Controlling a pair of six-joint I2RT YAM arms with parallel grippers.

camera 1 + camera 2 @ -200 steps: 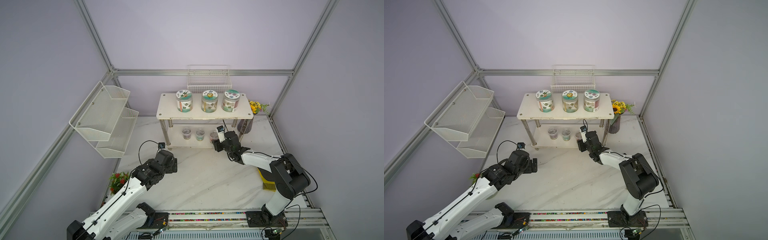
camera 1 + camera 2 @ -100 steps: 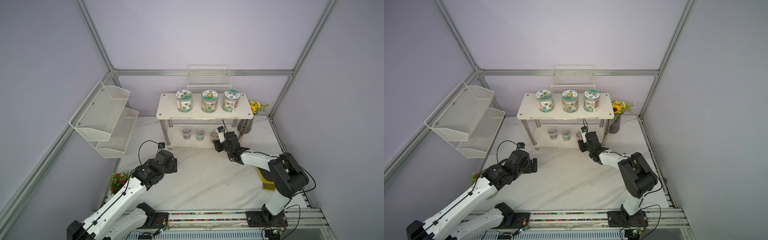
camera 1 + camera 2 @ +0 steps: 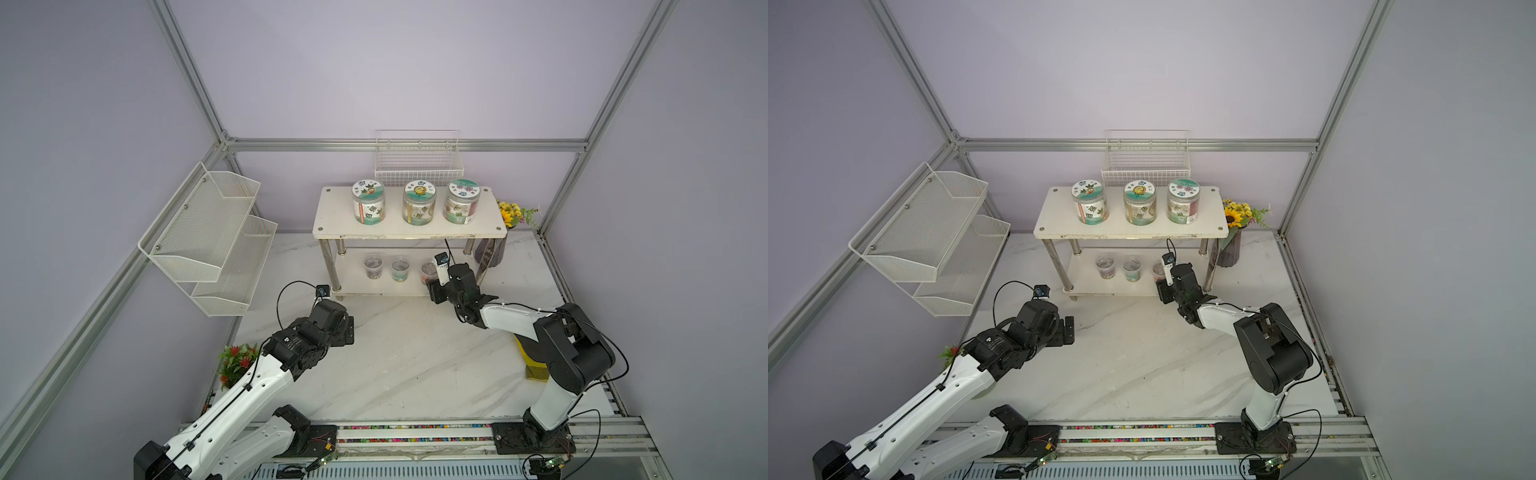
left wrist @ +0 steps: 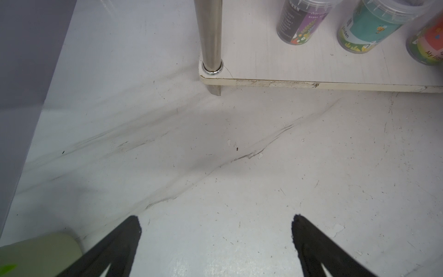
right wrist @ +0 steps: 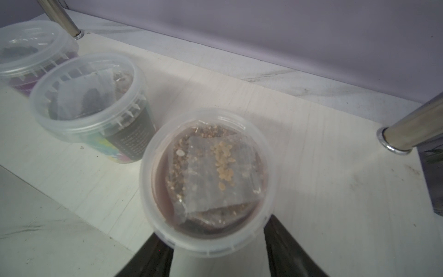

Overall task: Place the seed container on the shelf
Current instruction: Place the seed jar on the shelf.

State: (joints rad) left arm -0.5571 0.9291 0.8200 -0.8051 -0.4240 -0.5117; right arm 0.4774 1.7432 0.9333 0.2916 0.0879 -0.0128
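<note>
Placement on the lower tier. Right gripper pinches the seed container, a clear lidded plastic tub with a seed packet inside, by its sides. It sits over the lower white board of the two-tier, metal-legged shelf, near that board's front edge, between a second clear labelled tub and a shiny leg. Whether its base touches the board, cannot tell. Left gripper spread wide, empty, above the marble bench. Advice: settle the base flat, part the jaws slightly, back straight out low, clear of the neighbouring tub and the upper board.
</note>
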